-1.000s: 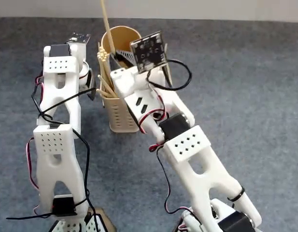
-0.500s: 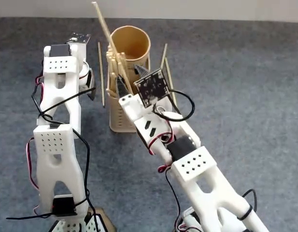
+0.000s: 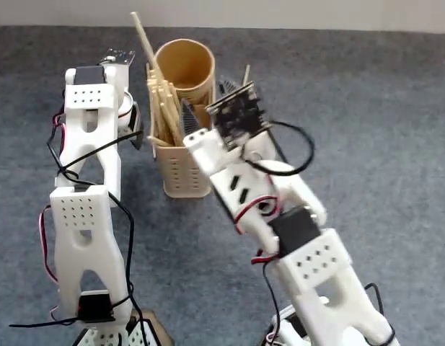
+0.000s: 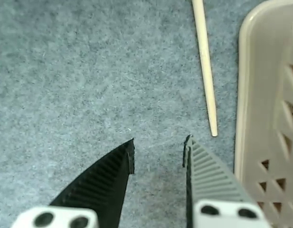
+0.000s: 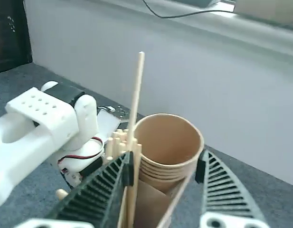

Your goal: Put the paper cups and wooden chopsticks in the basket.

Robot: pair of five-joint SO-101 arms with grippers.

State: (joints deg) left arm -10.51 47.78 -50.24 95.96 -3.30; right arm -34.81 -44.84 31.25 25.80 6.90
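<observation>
The left end effector (image 4: 159,141) and right end effector (image 5: 164,160) both gape apart. The slender pale wooden chopstick (image 4: 204,66) looks light, stiff and roll-prone, so pinch it mid-length.

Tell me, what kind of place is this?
Probably a robot practice bench: two white robot arms stand on a grey felt-like tabletop, by a basket holding paper cups and chopsticks.

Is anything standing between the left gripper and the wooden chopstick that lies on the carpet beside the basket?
Nothing visible does. Only bare grey carpet separates the open left gripper from the thin wooden chopstick; the beige plastic basket stands beside it.
</observation>
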